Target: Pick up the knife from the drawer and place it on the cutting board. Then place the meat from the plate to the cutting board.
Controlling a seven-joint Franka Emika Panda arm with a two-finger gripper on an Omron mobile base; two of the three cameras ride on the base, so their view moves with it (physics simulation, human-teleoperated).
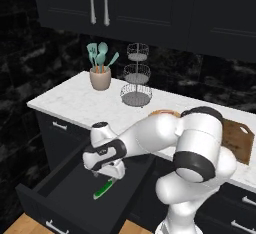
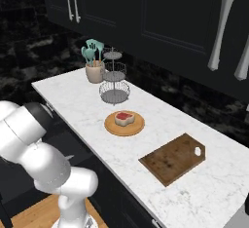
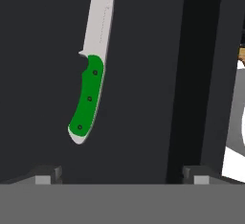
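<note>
The black drawer (image 1: 37, 203) is pulled out below the counter. On its floor lies the knife (image 1: 104, 190), green handle toward the drawer front. My gripper (image 1: 116, 173) hangs open just above it, inside the drawer. In the hand view the knife (image 3: 90, 91) lies left of centre, pale blade pointing up, ahead of my two spread fingertips (image 3: 48, 173), and nothing is between them. The drawer's side wall (image 3: 196, 74) runs along the right. The meat (image 2: 124, 118) rests on the round plate (image 2: 113, 127) on the counter. The brown cutting board (image 2: 172, 158) lies right of the plate.
A beige crock of teal utensils (image 2: 94, 70) and a tiered wire rack (image 2: 114, 83) stand at the back left of the white marble counter (image 2: 78, 98). Black wall cabinets (image 1: 100, 3) hang above. My arm's elbow (image 1: 200, 143) hides part of the counter edge.
</note>
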